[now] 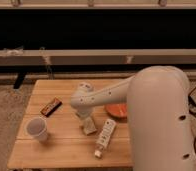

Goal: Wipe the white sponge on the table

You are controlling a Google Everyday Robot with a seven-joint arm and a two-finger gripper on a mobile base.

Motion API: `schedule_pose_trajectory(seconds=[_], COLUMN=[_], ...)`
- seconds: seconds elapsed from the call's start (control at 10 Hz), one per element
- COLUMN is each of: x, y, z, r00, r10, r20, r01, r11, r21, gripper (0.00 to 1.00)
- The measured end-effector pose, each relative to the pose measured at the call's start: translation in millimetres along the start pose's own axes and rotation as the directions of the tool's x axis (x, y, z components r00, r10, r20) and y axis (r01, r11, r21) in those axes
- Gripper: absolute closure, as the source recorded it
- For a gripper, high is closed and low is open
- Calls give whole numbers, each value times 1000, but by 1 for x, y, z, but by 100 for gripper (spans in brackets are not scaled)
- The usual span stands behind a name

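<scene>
The white sponge (89,126) is a small cream block held in my gripper over the light-wood slatted table (66,150), near its middle. My gripper (84,116) hangs at the end of the white arm (111,95), which reaches in from the right. It points down right over the sponge's far-left end and holds it. The wrist hides the sponge's top edge.
A white cup (36,129) stands at the table's left. A dark snack bar (50,106) lies behind the cup. A long white power strip lies right of the sponge. An orange dish (116,111) sits partly under the arm. The robot's large white body (163,125) fills the right side.
</scene>
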Motion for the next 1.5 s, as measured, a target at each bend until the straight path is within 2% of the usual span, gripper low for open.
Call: schedule_pose_trajectory(seconds=[0.2, 0.5, 0.7, 0.9, 1.1, 1.3, 1.5], x=[-10, -40, -64, -84, -89, -89, -81], y=[-12, -6, 13, 50, 76, 107, 112], z=[-1, -6, -13, -18, -17, -13, -8], r00=[1000, 998, 990, 975, 963, 951, 948], r10=[10, -27, -96, -182, -232, -282, -299], r20=[19, 65, 102, 126, 133, 127, 109], r01=[-11, 25, 92, 178, 230, 284, 303], r11=[1000, 999, 995, 983, 973, 959, 953], r21=[18, 34, 42, 40, 30, -1, -19], gripper=[100, 100, 100, 100, 100, 100, 100])
